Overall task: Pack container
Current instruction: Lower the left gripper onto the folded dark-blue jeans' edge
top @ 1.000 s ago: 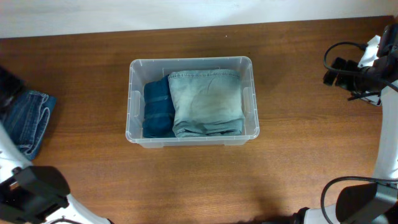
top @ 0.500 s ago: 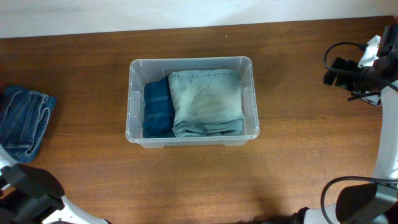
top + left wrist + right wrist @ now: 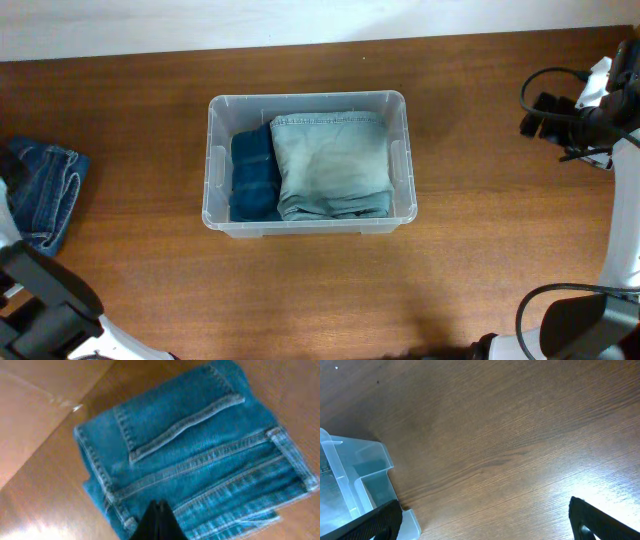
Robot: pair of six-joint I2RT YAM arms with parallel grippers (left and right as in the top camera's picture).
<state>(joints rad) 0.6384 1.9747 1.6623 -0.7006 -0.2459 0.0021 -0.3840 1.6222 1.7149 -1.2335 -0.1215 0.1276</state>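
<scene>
From overhead, the container (image 3: 305,97) sat on the table (image 3: 450,260), well apart from the right pincer (image 3: 540,112). It held 2 folded pairs, dark jeans (image 3: 253,175) and pale jeans (image 3: 332,165). A 3rd pair (image 3: 45,195) lay beyond it, farthest from that pincer.

In the left wrist view, the left pincer (image 3: 159,519) was narrow, tips together and holding nothing, above the 3rd pair.

In the right wrist view, the right pincer was spread wide and empty, with a container corner (image 3: 365,460) close beside 1 finger.

The container looked light, slick and slightly flexible; the rolled rim seemed the best hold.
</scene>
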